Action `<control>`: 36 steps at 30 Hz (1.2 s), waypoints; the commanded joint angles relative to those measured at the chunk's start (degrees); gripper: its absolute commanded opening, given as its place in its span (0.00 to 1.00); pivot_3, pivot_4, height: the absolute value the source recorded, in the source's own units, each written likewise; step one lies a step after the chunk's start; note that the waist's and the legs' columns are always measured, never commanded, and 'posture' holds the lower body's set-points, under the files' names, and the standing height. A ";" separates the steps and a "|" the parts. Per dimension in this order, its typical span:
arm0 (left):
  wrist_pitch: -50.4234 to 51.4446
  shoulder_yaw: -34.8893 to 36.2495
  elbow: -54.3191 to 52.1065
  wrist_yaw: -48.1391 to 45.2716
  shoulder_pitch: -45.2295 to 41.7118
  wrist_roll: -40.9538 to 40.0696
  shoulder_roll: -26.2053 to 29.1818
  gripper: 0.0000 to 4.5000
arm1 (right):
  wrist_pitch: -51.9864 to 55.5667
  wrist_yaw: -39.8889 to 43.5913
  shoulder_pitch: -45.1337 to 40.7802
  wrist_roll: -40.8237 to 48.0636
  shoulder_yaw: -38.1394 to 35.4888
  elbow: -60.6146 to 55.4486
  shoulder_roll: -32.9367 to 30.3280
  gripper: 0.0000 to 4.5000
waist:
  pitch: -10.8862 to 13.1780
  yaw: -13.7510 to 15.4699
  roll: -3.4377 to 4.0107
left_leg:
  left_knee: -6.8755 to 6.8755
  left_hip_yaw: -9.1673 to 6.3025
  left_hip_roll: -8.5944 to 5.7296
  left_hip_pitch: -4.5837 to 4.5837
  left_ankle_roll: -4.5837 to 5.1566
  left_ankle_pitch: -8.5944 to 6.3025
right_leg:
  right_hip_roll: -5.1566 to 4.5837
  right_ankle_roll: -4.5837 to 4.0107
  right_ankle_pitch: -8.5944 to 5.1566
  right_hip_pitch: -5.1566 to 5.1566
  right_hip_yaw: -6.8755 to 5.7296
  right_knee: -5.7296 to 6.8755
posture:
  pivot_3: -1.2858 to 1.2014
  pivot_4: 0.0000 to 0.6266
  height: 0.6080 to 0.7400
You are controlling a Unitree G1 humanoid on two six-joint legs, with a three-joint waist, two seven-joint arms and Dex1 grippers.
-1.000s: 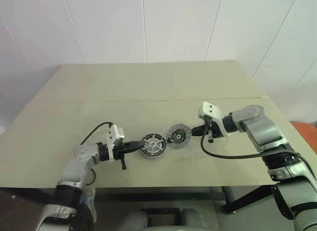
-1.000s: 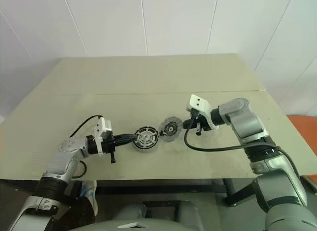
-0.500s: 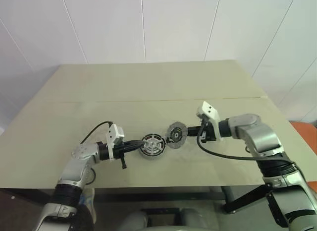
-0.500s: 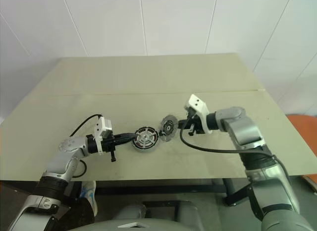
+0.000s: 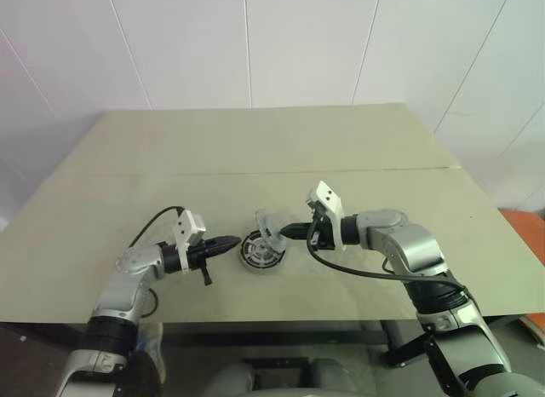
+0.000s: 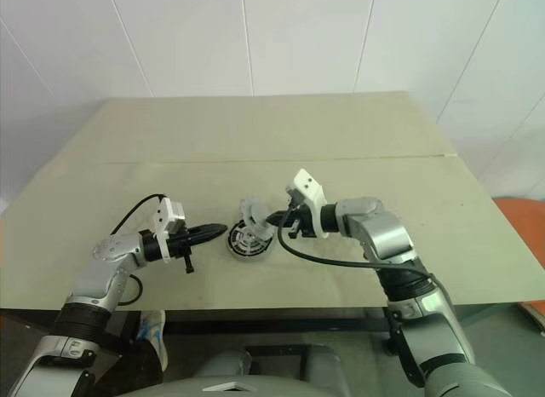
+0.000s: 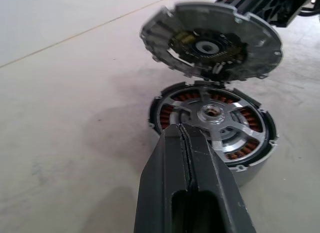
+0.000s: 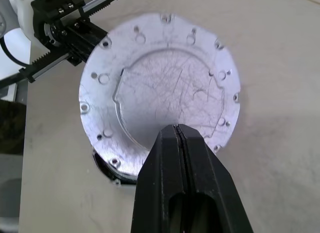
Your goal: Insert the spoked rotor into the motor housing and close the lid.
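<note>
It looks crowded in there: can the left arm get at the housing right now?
Probably yes, from the side. The left pincer, shut, points at the housing with only bare table between them. The top is less free: the right pincer holds the lid tilted just over it.

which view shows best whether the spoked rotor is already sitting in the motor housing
The left wrist view: it looks into the motor housing, where the spoked rotor sits among the copper windings, with the lid tilted above. In the right wrist view the lid covers nearly all of the housing. In the eye views the rotor is too small to judge.
</note>
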 commanded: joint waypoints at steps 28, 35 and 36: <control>-2.08 2.48 0.64 1.45 -0.03 -0.37 1.08 0.00 | -2.64 -11.91 4.68 -4.85 5.71 2.09 5.49 0.79 | -0.23 0.02 -0.11 | 0.01 0.00 0.02 0.32 0.00 0.00 | 0.03 0.16 -0.12 0.33 0.00 0.04 | 0.52 0.00 1.00; -2.14 2.38 0.74 1.54 -0.12 -0.23 0.80 0.00 | -2.12 -12.15 5.30 -4.50 5.48 1.96 6.15 0.99 | -0.24 -0.03 -0.11 | -0.02 0.01 0.02 0.28 0.00 0.00 | 0.03 0.17 -0.12 0.28 0.00 0.02 | 0.52 0.00 1.00; -2.16 2.35 0.77 1.56 -0.15 -0.20 0.76 0.00 | -2.45 -13.88 4.93 -4.94 4.73 3.07 7.01 0.99 | -0.24 -0.04 -0.11 | -0.01 0.01 0.03 0.28 0.00 0.00 | 0.03 0.17 -0.12 0.28 0.00 0.02 | 0.52 0.00 1.00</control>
